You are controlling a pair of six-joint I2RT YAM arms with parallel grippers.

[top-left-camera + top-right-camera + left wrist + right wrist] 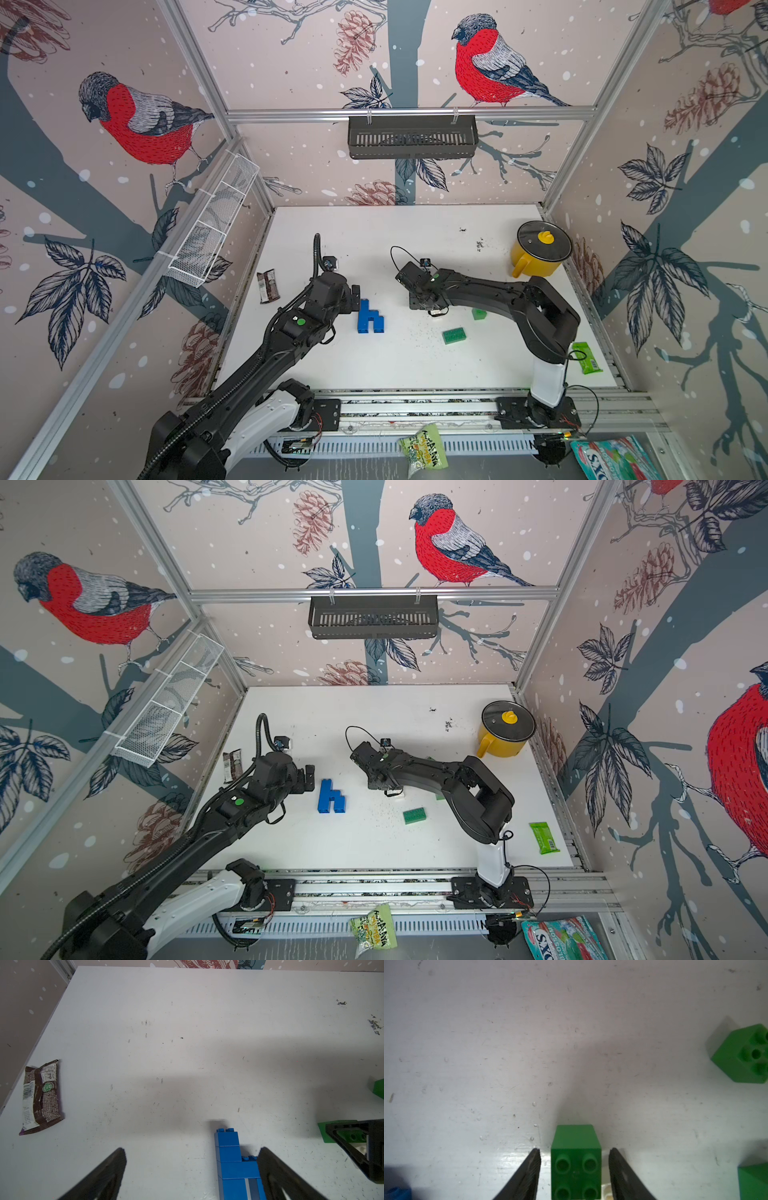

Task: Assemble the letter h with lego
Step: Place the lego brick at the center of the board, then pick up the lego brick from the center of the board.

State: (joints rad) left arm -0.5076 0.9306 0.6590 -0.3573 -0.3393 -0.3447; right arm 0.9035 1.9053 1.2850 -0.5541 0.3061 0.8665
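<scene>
Four green bricks (576,1163) (479,313) (454,336), one white brick (606,1189), one blue h (370,318).

Top views: stereo pair, high over the near edge, angled down across whole worktop (415,365); far off.
Left wrist: low, close, facing past left pincer (192,1149) across worktop.
Right wrist: closest, looking down between right pincer (574,1152) tips.
Shared: green brick (576,1159) in both wrist views; top views overlap almost wholly.

Blue bricks (370,318) lie flat on the table (374,365), joined into an h, with a long green brick (454,335), two green cubes (479,313) and a third green cube (576,1163), studs-up beside a white brick (606,1189), to its right.
</scene>
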